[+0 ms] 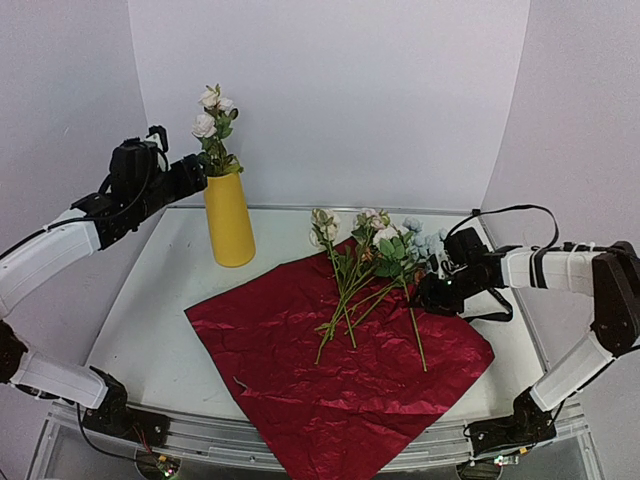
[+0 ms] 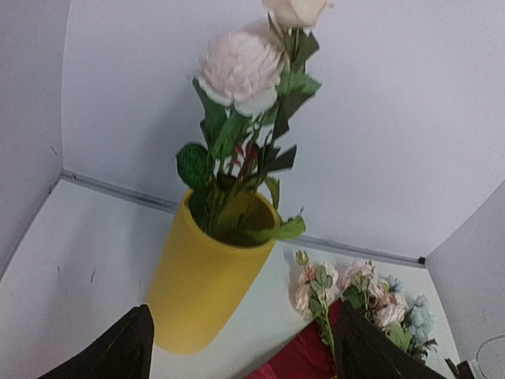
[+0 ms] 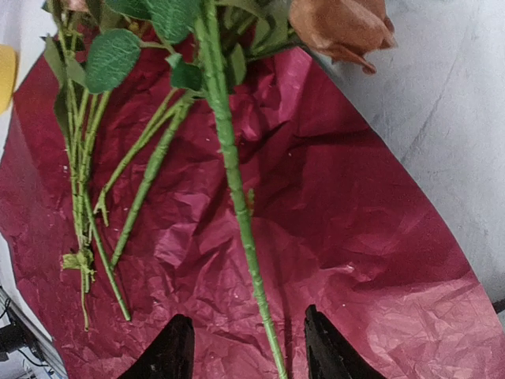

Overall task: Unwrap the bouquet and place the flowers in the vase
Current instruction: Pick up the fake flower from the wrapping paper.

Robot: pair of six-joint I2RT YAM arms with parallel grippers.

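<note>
Finding one: the flowers (image 1: pixel 365 275). Most of them lie loose in a fan on the opened wrapping paper (image 1: pixel 340 390), ahead of and beside the right gripper (image 3: pixel 246 320), blooms away from it and cut ends nearer its fingers. We count several green stems there but cannot give a firm number where they cross. One long stem (image 3: pixel 237 197) runs straight between the right gripper's fingers; the jaws stand apart on either side of it and, as far as the wrist view shows, are not pressed on it.

Finding two: the vase (image 1: pixel 229 225). It stands upright just ahead of and below the left gripper (image 1: pixel 197 172), off the paper's far corner. A small cluster with white blooms (image 2: pixel 241 71) and green leaves already sits in its mouth. The left gripper is spread wide and carries nothing; it hangs near the vase rim without touching it.

Finding three: the paper is flat and crinkled on the tabletop (image 1: pixel 150 310), no longer wrapped around anything.

Assessment: unwrapping appears complete. Transfer is partly done, a minority of the flowers being in the vase. We judge that the right arm is set to take the next stem, and the rest remain to be carried over.
</note>
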